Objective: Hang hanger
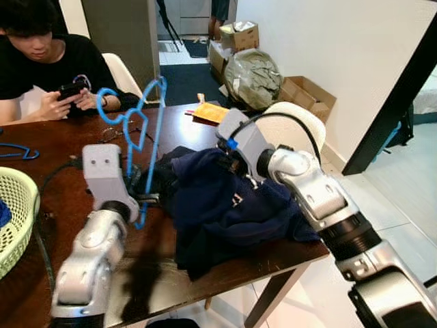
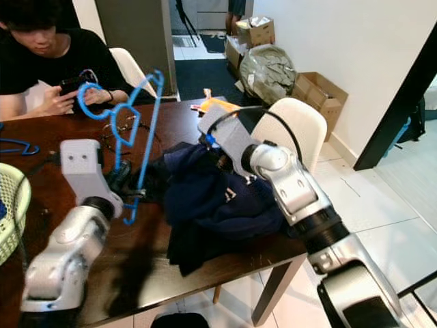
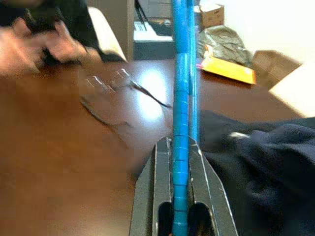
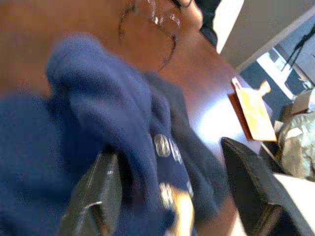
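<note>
Two hands at work, one thing each. Left hand (image 1: 140, 195) is clenched on the blue hanger (image 1: 147, 130), gripping a lower bar w/ fingers pinched tight around it in the left wrist view; hanger stands near upright above the hand, long axis running up and away from it, hook (image 2: 89, 99) at top, on the side away from the garment. Right hand (image 4: 172, 191) sits just beside it to the right, fingers spread w/ a fold of the navy garment (image 1: 225, 205) bunched between them, so not closed on the cloth yet as far as the right wrist view shows. Garment lies heaped on the table (image 1: 61, 157), touching the left hand's right side, spreading out under and past the right hand. Key relation: the hanger's free arm tilts toward the garment, close above its near edge, so the left hand is nearer for feeding it in; my guess is the right needs to lift or open the neck first. Neck opening can't be made out in the heap.
</note>
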Available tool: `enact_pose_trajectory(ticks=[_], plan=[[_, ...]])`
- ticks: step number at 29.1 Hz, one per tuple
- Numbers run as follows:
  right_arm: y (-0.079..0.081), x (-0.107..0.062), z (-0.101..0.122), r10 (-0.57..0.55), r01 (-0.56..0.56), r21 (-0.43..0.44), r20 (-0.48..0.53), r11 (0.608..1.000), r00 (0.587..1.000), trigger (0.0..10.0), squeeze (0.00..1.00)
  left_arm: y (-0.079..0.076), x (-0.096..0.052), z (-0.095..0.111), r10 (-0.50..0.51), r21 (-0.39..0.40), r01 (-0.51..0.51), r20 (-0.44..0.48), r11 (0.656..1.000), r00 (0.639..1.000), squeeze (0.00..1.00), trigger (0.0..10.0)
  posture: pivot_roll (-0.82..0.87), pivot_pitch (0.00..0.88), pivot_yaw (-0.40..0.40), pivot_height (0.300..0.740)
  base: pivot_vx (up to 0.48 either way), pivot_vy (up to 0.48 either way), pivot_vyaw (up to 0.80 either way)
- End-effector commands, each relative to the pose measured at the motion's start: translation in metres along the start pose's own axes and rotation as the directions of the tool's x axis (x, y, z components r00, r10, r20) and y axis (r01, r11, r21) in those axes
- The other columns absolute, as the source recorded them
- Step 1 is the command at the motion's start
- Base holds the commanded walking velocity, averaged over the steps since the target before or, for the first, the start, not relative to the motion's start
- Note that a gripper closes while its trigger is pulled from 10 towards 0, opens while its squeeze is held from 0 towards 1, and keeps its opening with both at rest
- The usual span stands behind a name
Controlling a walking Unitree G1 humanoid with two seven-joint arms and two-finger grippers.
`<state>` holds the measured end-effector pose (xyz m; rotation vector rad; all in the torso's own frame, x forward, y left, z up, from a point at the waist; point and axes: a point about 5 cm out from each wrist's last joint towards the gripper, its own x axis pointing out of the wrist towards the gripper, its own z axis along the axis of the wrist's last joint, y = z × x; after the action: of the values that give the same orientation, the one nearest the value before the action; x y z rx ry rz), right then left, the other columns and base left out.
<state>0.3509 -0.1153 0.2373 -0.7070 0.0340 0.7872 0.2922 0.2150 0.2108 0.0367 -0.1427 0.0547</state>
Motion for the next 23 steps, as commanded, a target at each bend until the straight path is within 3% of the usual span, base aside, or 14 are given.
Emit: enact_pose_trajectory(ticks=[1, 9, 12, 13, 14, 15, 16, 17, 18, 19, 20, 21, 22, 23], plan=[[-0.001, -0.007, -0.001, 0.026, -0.026, -0.007, 0.013, 1.000, 1.000, 10.0, 1.00, 0.009, 0.003, 0.008, 0.000, 0.036, -0.001, 0.017, 0.999, 1.000, 0.00, 10.0, 0.07, 0.055, -0.043, 0.735, 0.000, 0.000, 0.00], [-0.026, -0.044, -0.014, 0.038, -0.038, 0.007, -0.001, 0.999, 0.999, 10.0, 1.00, 0.048, 0.009, 0.053, -0.135, 0.256, 0.126, 0.019, 0.958, 0.991, 0.00, 10.0, 0.07, 0.045, -0.032, 0.735, 0.000, 0.000, 0.00], [-0.026, -0.044, -0.014, 0.038, -0.038, 0.007, -0.001, 0.999, 0.999, 10.0, 1.00, 0.048, 0.009, 0.053, -0.135, 0.256, 0.126, 0.019, 0.958, 0.991, 0.00, 10.0, 0.07, 0.045, -0.032, 0.735, 0.000, 0.000, 0.00], [-0.029, -0.055, -0.016, 0.064, -0.064, 0.017, 0.011, 0.998, 0.998, 10.0, 0.75, 0.051, 0.008, 0.064, -0.225, 0.283, 0.219, -0.012, 0.934, 0.974, 0.00, 10.0, 0.08, 0.041, -0.030, 0.735, 0.000, 0.000, 0.00], [-0.032, -0.066, -0.009, 0.086, -0.091, 0.052, 0.087, 0.994, 0.992, 10.0, 0.30, 0.045, 0.001, 0.073, -0.383, 0.268, 0.387, -0.070, 0.882, 0.921, 0.00, 10.0, 0.08, 0.038, -0.028, 0.735, 0.000, 0.000, 0.00], [-0.032, -0.066, -0.009, 0.086, -0.091, 0.052, 0.087, 0.994, 0.992, 10.0, 0.30, 0.045, 0.001, 0.073, -0.383, 0.268, 0.387, -0.070, 0.882, 0.921, 0.00, 10.0, 0.08, 0.038, -0.028, 0.735, 0.000, 0.000, 0.00], [-0.034, -0.078, 0.005, 0.110, -0.137, 0.104, 0.230, 0.985, 0.967, 10.0, 0.00, 0.035, -0.014, 0.076, -0.564, 0.267, 0.586, -0.160, 0.765, 0.810, 0.00, 10.0, 0.08, 0.035, -0.025, 0.735, 0.000, 0.000, 0.00], [-0.034, -0.078, 0.005, 0.110, -0.137, 0.104, 0.230, 0.985, 0.967, 10.0, 0.00, 0.035, -0.014, 0.076, -0.564, 0.267, 0.586, -0.160, 0.765, 0.810, 0.00, 10.0, 0.08, 0.035, -0.025, 0.735, 0.000, 0.000, 0.00], [-0.035, -0.092, 0.024, 0.138, -0.215, 0.151, 0.405, 0.965, 0.904, 10.0, 0.00, 0.027, -0.033, 0.073, -0.704, 0.217, 0.749, -0.257, 0.626, 0.662, 0.00, 10.0, 0.08, 0.033, -0.023, 0.735, 0.000, 0.000, 0.00], [-0.035, -0.092, 0.024, 0.138, -0.215, 0.151, 0.405, 0.965, 0.904, 10.0, 0.00, 0.027, -0.033, 0.073, -0.704, 0.217, 0.749, -0.257, 0.626, 0.662, 0.00, 10.0, 0.08, 0.033, -0.023, 0.735, 0.000, 0.000, 0.00], [-0.036, -0.107, 0.042, 0.178, -0.303, 0.145, 0.548, 0.942, 0.817, 10.0, 0.00, 0.023, -0.050, 0.070, -0.787, 0.150, 0.856, -0.339, 0.495, 0.515, 0.00, 10.0, 0.08, 0.035, -0.021, 0.735, 0.000, 0.000, 0.00], [-0.036, -0.107, 0.042, 0.178, -0.303, 0.145, 0.548, 0.942, 0.817, 10.0, 0.00, 0.023, -0.050, 0.070, -0.787, 0.150, 0.856, -0.339, 0.495, 0.515, 0.00, 10.0, 0.08, 0.035, -0.021, 0.735, 0.000, 0.000, 0.00], [-0.037, -0.120, 0.055, 0.215, -0.362, 0.110, 0.634, 0.926, 0.743, 10.0, 0.00, 0.023, -0.059, 0.071, -0.822, 0.100, 0.903, -0.382, 0.417, 0.422, 0.00, 10.0, 0.08, 0.037, -0.021, 0.735, 0.000, 0.000, 0.00], [-0.037, -0.120, 0.055, 0.215, -0.362, 0.110, 0.634, 0.926, 0.743, 10.0, 0.00, 0.023, -0.059, 0.071, -0.822, 0.100, 0.903, -0.382, 0.417, 0.422, 0.00, 10.0, 0.08, 0.037, -0.021, 0.735, 0.000, 0.000, 0.00]])
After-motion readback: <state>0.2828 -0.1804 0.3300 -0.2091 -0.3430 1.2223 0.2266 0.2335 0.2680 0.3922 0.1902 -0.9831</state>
